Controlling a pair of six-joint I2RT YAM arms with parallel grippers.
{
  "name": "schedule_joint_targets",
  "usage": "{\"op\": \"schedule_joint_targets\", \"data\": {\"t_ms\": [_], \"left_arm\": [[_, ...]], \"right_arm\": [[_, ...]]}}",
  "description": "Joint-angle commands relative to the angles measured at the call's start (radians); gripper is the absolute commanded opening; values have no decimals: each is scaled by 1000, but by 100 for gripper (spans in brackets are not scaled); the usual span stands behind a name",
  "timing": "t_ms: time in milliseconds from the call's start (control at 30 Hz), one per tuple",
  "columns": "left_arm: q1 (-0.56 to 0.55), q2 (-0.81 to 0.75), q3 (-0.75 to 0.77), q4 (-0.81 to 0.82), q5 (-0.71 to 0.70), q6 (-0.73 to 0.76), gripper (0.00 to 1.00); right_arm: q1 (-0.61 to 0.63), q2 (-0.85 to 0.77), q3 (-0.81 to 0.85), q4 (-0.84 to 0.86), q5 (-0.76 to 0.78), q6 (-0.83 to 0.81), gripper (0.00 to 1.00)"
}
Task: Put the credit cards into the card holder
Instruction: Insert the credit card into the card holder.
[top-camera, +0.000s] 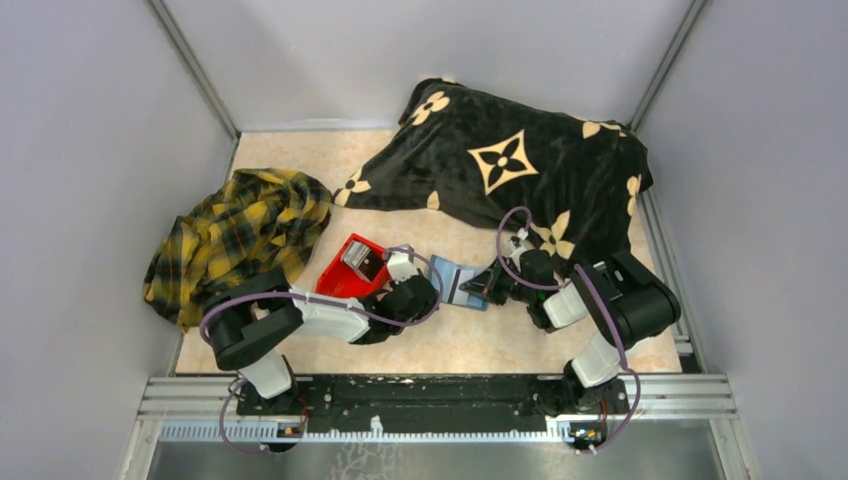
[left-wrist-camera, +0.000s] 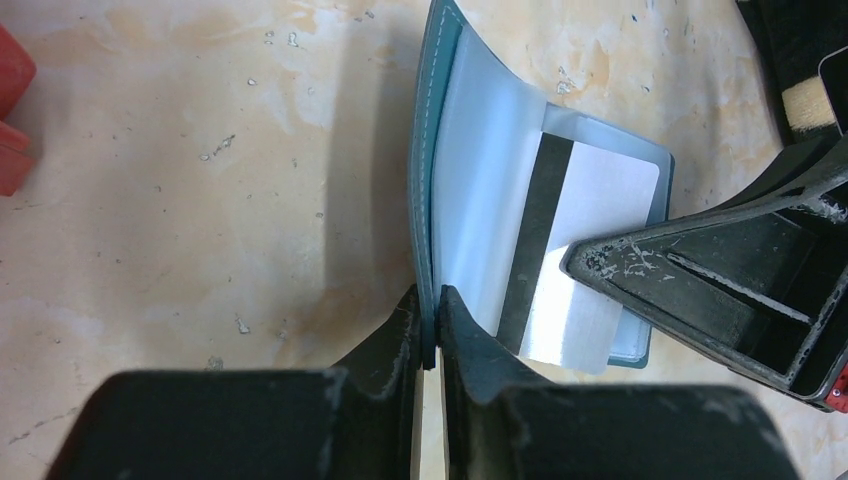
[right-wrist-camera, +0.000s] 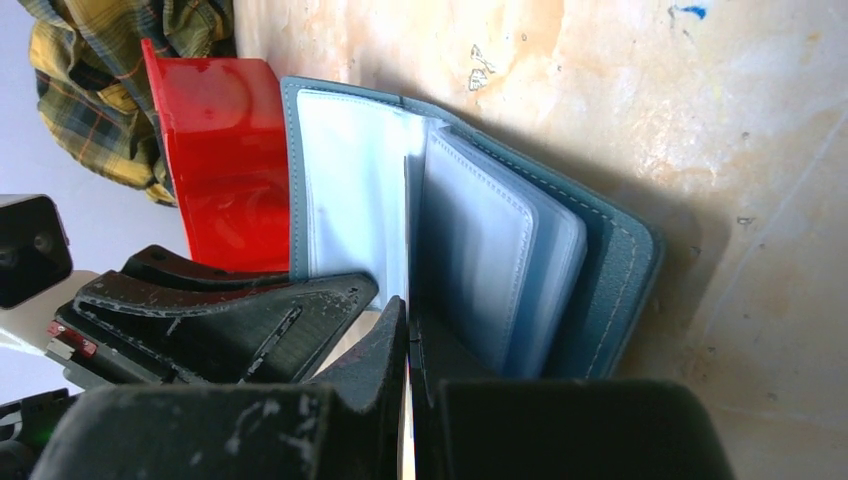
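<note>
The teal card holder (top-camera: 458, 282) lies open on the table (top-camera: 450, 340) with one cover raised, a white card (left-wrist-camera: 590, 215) with a black stripe set against its pale blue inner sleeves, and greyish cards (top-camera: 356, 262) stacked in the red bin (top-camera: 335, 284) beside it.

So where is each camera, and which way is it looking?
Top: above and behind the arms, looking down at the table; both arms show.
Left wrist: looks along the left gripper, pinching the card holder's cover.
Right wrist: looks along the right gripper, shut on a credit card.
Shared: all three show the card holder.
</note>
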Motion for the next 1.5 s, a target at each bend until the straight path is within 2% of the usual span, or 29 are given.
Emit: {"op": "schedule_joint_targets", "data": {"t_ms": [0,367,700,1467], "left_arm": [[10,66,-24,-181,22,-10,14],[15,91,-20,-190,46,-20,11],[17,93,-30,-198,61,-29,10],[22,93,-50,-161,150,28,11]], "right_arm": [[-20,49,10,115,-12,19,0],[-34,134,-17,305,-63,101,0],[-41,70,-17,236,-54,75,0],[-41,99,64,151,-43,14,0]]}}
